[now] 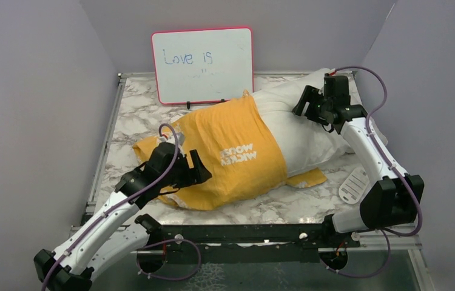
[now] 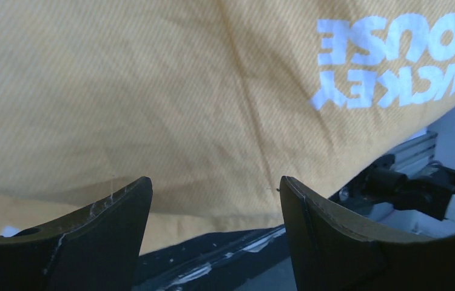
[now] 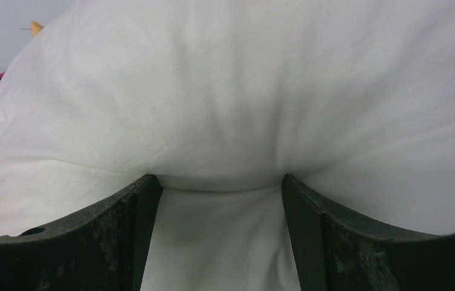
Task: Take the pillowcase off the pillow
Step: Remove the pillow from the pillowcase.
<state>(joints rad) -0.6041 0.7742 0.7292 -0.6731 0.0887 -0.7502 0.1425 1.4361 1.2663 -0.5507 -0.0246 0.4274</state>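
The pillowcase [image 1: 237, 151], yellow-orange with white "Mickey Mouse" lettering, covers the left half of the pillow [image 1: 301, 130]. The pillow's plain white right half sticks out toward the back right corner. My left gripper [image 1: 193, 168] stands open at the pillowcase's near left edge. In the left wrist view the yellow cloth [image 2: 182, 91] hangs just beyond the left gripper [image 2: 216, 182], with nothing between the fingers. My right gripper [image 1: 307, 102] is open and pressed into the bare end of the pillow. In the right wrist view white pillow fabric [image 3: 243, 91] bulges over and between the tips of the right gripper [image 3: 220, 180].
A pink-framed whiteboard [image 1: 202, 57] reading "Love is" leans against the back wall. A small white slotted disc [image 1: 354, 185] lies on the marble tabletop by the right arm. Grey walls close in on both sides. A black rail [image 1: 243, 233] runs along the near edge.
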